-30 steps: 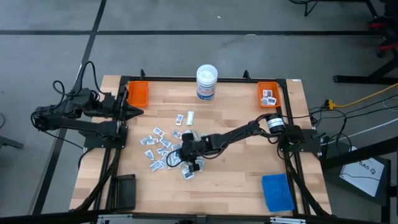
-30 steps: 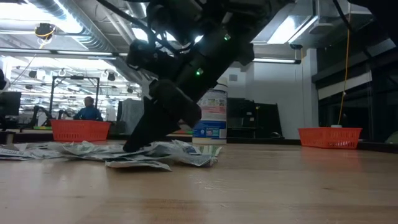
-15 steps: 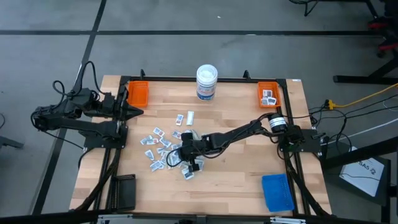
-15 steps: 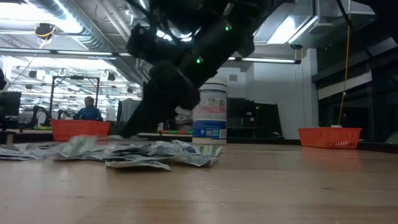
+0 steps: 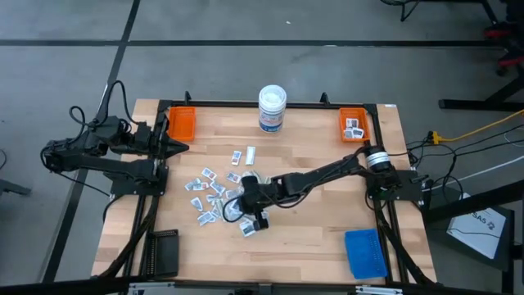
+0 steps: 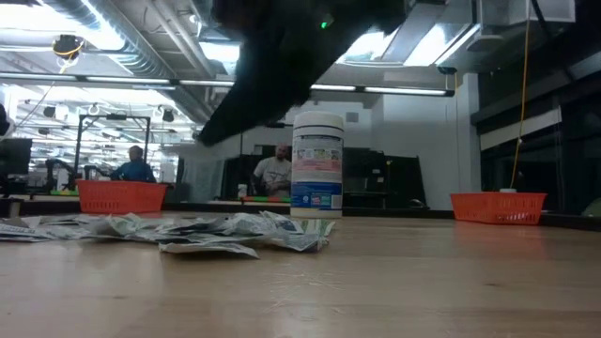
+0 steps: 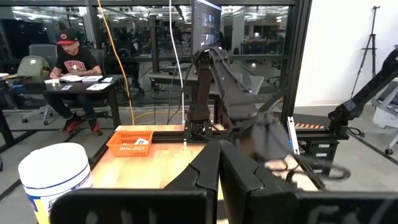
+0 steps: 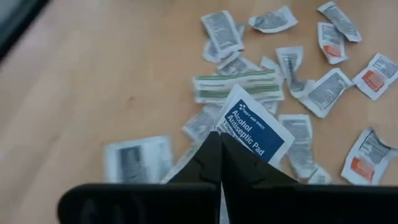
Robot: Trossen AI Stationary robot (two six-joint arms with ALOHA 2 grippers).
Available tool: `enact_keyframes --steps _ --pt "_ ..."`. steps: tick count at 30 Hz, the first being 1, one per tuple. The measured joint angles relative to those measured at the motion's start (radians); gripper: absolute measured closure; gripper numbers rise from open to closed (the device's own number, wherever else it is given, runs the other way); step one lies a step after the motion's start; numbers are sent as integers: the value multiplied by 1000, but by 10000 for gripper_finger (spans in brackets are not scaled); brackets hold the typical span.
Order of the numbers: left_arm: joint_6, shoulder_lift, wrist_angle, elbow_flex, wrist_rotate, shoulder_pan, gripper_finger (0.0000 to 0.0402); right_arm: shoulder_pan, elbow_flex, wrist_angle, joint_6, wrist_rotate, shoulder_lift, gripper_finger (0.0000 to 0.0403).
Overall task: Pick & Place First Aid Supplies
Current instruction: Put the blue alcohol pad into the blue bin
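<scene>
Small white first aid packets (image 5: pixel 214 195) lie scattered in the middle of the table, with pale greenish strips (image 8: pixel 236 84) among them; in the low view the heap (image 6: pixel 207 231) lies flat on the wood. My right gripper (image 5: pixel 234 207) hangs over the heap's near side, raised above it (image 6: pixel 203 139), and is shut on a white packet with a blue label (image 8: pixel 256 129). My left gripper (image 7: pixel 219 163) waits shut at the table's left edge (image 5: pixel 178 147), beside the left orange tray (image 5: pixel 181 123). My right gripper pinches the blue-labelled packet between its two fingers at the packet's edge nearest the wrist (image 8: pixel 229 135). The fingers (image 8: pixel 208 155) come from above, slanting down toward the table's left. The packet sticks out beyond the fingertips, lifted clear of the packets below.
A white round tub with blue label (image 5: pixel 272 108) stands at the far edge's middle. The right orange tray (image 5: pixel 354 124) at the far right corner holds a few packets. A blue basket (image 5: pixel 365 252) lies at the near right and a black basket (image 5: pixel 162 252) at the near left. People sit beyond the table.
My right gripper has risen from the heap, as the low view shows, going from touching the packets to well above them, and has drawn slightly toward the near edge. The heap has stayed flat on the table.
</scene>
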Motion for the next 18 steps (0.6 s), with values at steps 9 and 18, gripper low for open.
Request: enact_keyframes --steps 9,18 --pt "0 0 0 0 0 0 397 110 0 -150 155 -66 -98 401" --pt "0 0 0 0 0 0 397 244 0 -298 418 -65 -169 401"
